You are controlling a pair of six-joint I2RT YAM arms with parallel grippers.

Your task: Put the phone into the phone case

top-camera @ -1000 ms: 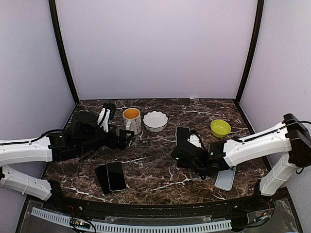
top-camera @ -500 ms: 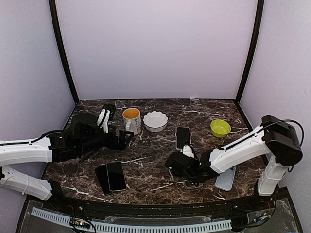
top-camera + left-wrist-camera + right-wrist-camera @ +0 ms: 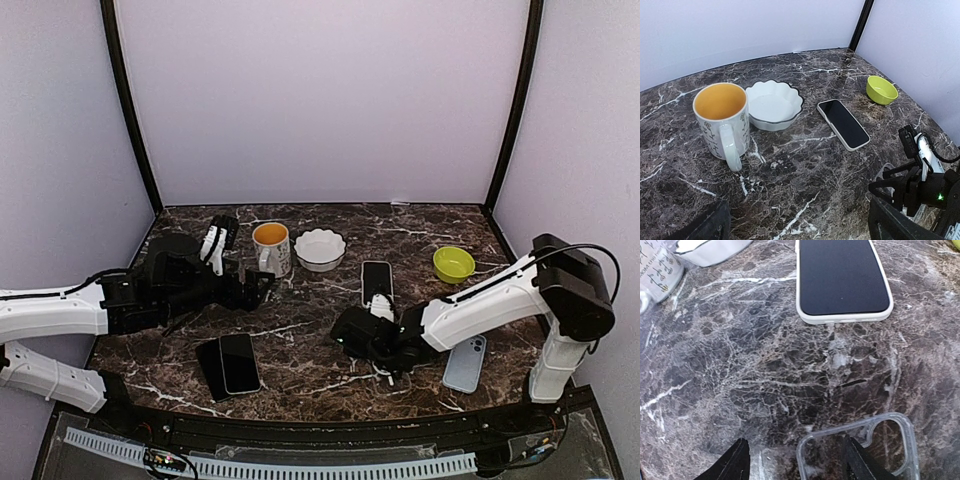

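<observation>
The clear phone case (image 3: 822,457) lies flat on the worktop (image 3: 300,330), on the near side of the white-cased phone (image 3: 842,277) and apart from it. The right pincer (image 3: 795,450) hangs low over the case's far end with its fingers spread and gripping nothing. One finger stands outside the case's edge and the other is over its middle.

A blue phone (image 3: 465,363) lies back-up, nearer than the white-cased phone and to its right. Two dark phone-like slabs (image 3: 228,365) lie well to its left. A white scalloped bowl (image 3: 320,249) and a mug (image 3: 271,247) sit to its far left, and a green bowl (image 3: 454,264) to its right. The left pincer (image 3: 799,217) hovers left of that phone, wide open and empty.

The worktop is dark brown marble with white veins, the walls pale lilac with black corner posts.
</observation>
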